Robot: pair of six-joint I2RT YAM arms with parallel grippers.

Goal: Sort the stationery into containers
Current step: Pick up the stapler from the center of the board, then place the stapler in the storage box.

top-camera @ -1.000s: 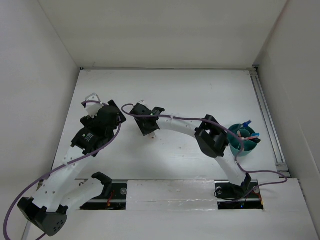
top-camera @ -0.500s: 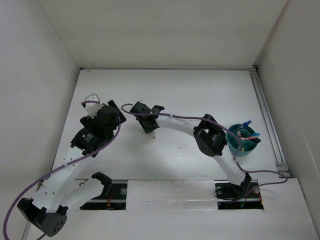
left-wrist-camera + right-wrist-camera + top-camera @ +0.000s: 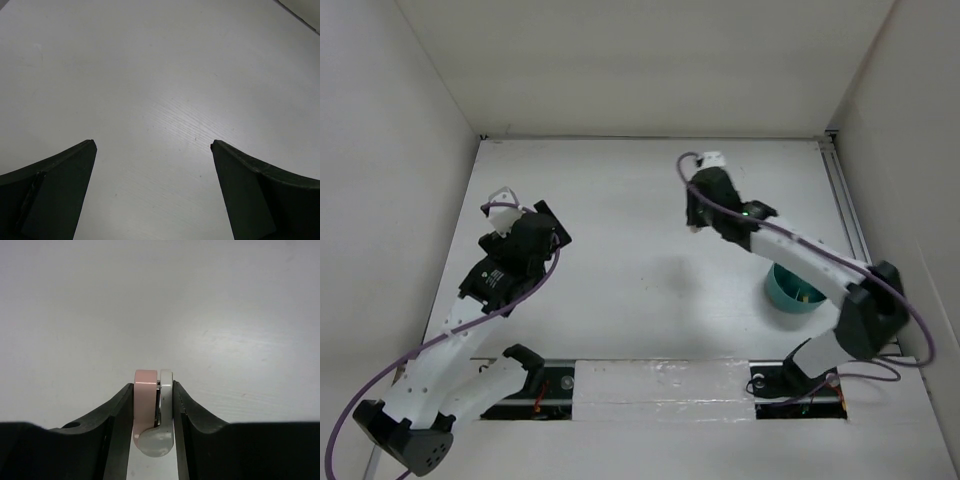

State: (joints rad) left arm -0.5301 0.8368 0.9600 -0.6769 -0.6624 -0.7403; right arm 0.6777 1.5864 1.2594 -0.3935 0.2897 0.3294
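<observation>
My right gripper [image 3: 693, 219] is over the far middle of the table. In the right wrist view it [image 3: 153, 386] is shut on a small pink and white item [image 3: 147, 396], which stands upright between the jaws above bare table. The round teal cup [image 3: 783, 290] stands at the right, partly hidden under my right forearm, and its contents are mostly hidden. My left gripper [image 3: 552, 224] is at the left of the table. In the left wrist view it [image 3: 152, 145] is wide open and empty. No other stationery shows on the table.
White walls enclose the table on the left, back and right. A metal rail [image 3: 850, 220] runs along the right edge. My right elbow [image 3: 875, 300] sticks out near the right rail, just right of the cup.
My right arm has swung from the left middle of the table to the far middle, and its elbow has moved to the right of the cup. The left arm has barely moved.
</observation>
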